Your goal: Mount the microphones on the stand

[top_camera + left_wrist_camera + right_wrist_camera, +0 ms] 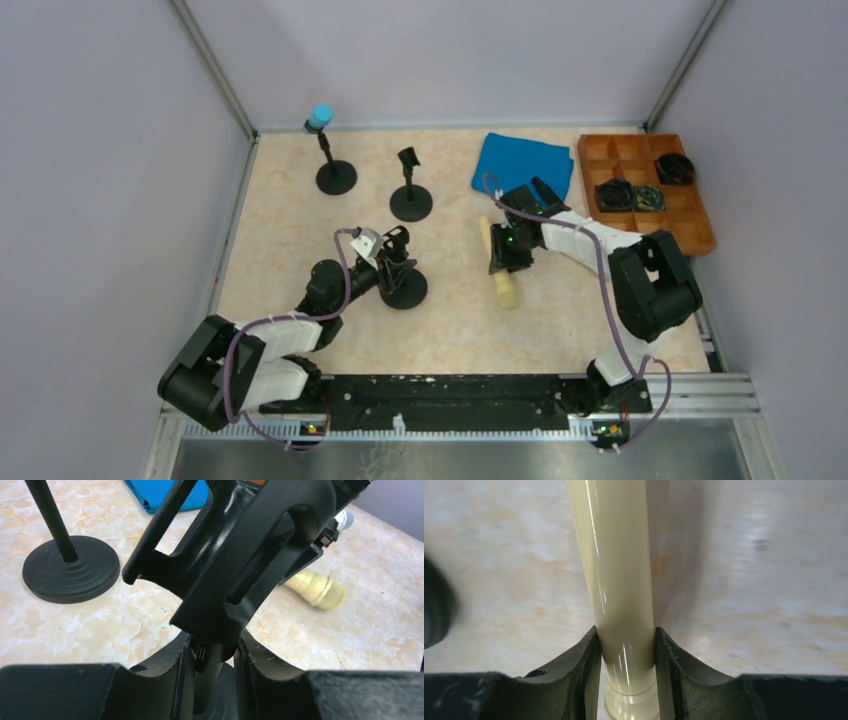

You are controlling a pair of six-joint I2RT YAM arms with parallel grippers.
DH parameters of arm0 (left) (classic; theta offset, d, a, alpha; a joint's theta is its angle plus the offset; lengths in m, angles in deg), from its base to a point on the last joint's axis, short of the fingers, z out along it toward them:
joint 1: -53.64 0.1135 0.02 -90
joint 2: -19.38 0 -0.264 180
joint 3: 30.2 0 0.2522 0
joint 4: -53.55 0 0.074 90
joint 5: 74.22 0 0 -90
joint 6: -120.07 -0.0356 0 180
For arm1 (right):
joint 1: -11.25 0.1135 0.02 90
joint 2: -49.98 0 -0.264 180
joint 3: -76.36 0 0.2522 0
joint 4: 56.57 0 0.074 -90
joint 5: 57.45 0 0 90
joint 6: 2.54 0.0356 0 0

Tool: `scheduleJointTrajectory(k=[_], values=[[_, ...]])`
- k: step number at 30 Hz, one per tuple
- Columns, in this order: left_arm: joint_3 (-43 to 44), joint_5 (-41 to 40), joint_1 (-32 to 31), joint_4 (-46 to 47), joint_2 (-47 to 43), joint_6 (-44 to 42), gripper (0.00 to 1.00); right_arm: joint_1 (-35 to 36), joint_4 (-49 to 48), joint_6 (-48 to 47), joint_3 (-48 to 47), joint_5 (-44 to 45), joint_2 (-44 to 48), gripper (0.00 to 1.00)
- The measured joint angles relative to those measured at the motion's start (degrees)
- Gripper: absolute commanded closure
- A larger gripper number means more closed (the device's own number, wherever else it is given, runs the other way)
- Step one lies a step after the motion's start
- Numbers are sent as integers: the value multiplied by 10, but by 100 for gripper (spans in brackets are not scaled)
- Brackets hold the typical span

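Grey panels wall the beige marbled bench [280, 220] on its left, far and right edges; bare surface runs along the near edge and down the left edge; an orange compartment tray [692, 225] fills the far right corner, a folded blue cloth [520, 160] just beside it; a light blue microphone [320, 115] sits atop a black round-based stand [336, 177] in the far left corner, an empty-clipped black stand [410, 200] nearby; the left fingers [180, 667] are clamped on the post of a third black stand [405, 290] mid-bench; the right fingers [591, 665] pinch the cream tapered microphone [616, 570], which lies flat right of centre; whether it touches the bench is unclear.
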Motion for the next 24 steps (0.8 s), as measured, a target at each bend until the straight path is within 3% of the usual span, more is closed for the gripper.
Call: scheduleJointTrajectory(k=[5,8,12,16,19,21,24], values=[[-1,-1,-1,-8,0,0,100,72,-152,141,59,-71,12,92],[-1,-1,-4,-13,-2,-2,100,80,-236,228,111,-104,25,91],[-1,-2,-8,-16,-5,-5,100,79,-337,323,171,-117,33,66],[-1,-4,-11,-21,-9,-9,100,79,-390,371,196,-127,33,55],[-1,-6,-12,-29,-15,-13,100,79,-402,378,196,-133,34,47],[-2,-7,-12,-34,-19,-15,100,79,-399,376,196,-131,40,33],[-6,-10,-12,-42,-29,-17,100,79,-361,354,191,-115,65,26]])
